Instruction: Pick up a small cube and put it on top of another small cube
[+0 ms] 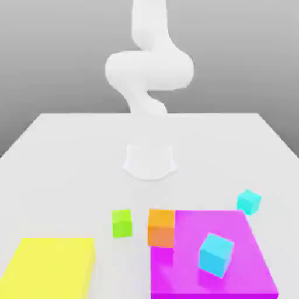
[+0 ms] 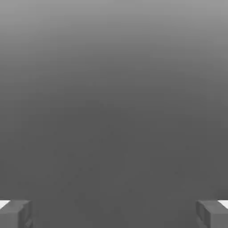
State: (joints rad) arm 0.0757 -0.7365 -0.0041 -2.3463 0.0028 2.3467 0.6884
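Two small cubes matter here: the cyan one [image 1: 249, 202], which is to be lifted, and the green one [image 1: 122, 223], which is to bear it. The small cyan cube sits by the purple slab's far corner on the exterior view's right, turned at an angle; whether it touches the slab [image 1: 201, 280] cannot be told. Its turned faces probably ask the pincer [image 2: 114, 214] to twist to match, so that the pads meet flat sides rather than corners. The pincer stands wide open with nothing between its fingertips, which suits a grasp that is yet to be made. The green cube rests on the table [image 1: 76, 152] between the yellow slab [image 1: 49, 268] and the orange cube [image 1: 161, 228], almost square to the exterior view, its top bare and ready to serve as a seat. Being about the same size as its partner, it leaves little spare room, so the load should come down centred and level. The orange cube stands close by at the purple slab's edge, and a wide pincer could brush it on the way down. A bigger cyan cube [image 1: 215, 255] lies on the slab, also turned; its like colour makes it the easy one to mistake, and size seems the surest guide. Reaching over the small cyan cube looks like the next step.
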